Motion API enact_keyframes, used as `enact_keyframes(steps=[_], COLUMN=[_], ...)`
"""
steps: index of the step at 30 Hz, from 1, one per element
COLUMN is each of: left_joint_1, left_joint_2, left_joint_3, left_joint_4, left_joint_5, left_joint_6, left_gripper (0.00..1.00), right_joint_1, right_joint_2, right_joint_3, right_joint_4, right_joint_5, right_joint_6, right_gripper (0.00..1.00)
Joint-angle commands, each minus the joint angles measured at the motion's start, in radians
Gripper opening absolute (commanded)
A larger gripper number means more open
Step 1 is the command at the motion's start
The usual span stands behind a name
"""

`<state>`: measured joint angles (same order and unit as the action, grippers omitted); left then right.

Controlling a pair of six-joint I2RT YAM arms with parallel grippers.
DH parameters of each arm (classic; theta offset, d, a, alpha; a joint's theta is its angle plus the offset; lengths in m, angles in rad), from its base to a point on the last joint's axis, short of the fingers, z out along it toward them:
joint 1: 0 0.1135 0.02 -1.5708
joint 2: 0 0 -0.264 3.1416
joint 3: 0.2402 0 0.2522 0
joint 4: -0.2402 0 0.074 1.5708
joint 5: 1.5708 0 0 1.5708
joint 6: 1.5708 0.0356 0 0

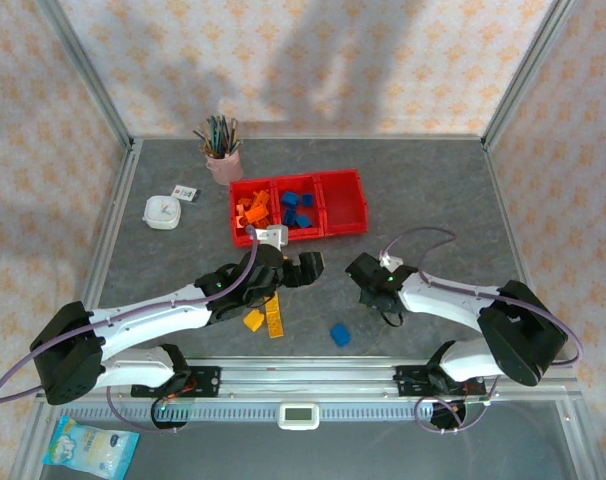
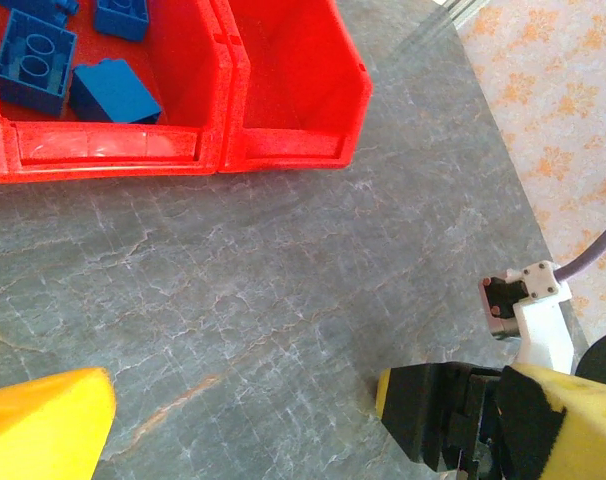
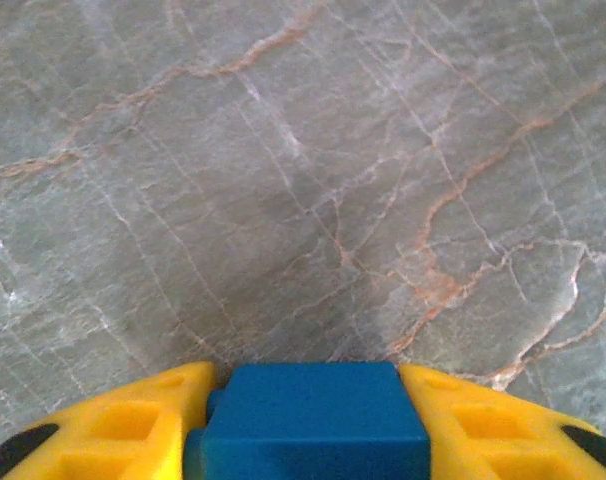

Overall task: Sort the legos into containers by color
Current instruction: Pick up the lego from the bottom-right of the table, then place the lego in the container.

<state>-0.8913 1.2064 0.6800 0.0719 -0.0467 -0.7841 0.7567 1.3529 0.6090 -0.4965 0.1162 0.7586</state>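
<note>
Right gripper (image 3: 308, 432) clamps our blue brick (image 3: 313, 405). We see red bin (image 1: 301, 236) lying far-left of it. Left gripper (image 2: 243, 420), nearer, gapes empty.

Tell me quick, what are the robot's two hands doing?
Left gripper: open, holding nothing.
Right gripper: closed on a small blue plastic rectangular brick.

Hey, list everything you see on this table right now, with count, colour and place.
containers: three joined, red, far middle of table.
orange legos: several, left container.
blue legos: several, middle container.
loose legos: three, orange, yellow, blue, near edge.
cup of pens: one, pink, behind containers.
round object: one, white, left of containers.
packet: one, blue-white, near-left corner.
left gripper: open, before containers.
right gripper: shut on blue lego.
</note>
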Motion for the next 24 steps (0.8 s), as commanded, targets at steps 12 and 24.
enact_keyframes(steps=[12, 24], left_joint_1=[0.004, 0.155], left_joint_2=[-0.101, -0.27], left_joint_3=[0.041, -0.005], left_joint_4=[-0.093, -0.228], left_joint_5=[-0.096, -0.109], left_joint_6=[0.045, 0.034], left_gripper=[0.99, 0.99], right_joint_1=[0.004, -0.006], right_joint_2=[-0.013, 0.335], right_joint_3=[0.274, 0.711], right_joint_4=[0.041, 0.147], right_joint_5=[-0.012, -0.038], right_joint_6=[-0.193, -0.333], right_gripper=[0.34, 0.36])
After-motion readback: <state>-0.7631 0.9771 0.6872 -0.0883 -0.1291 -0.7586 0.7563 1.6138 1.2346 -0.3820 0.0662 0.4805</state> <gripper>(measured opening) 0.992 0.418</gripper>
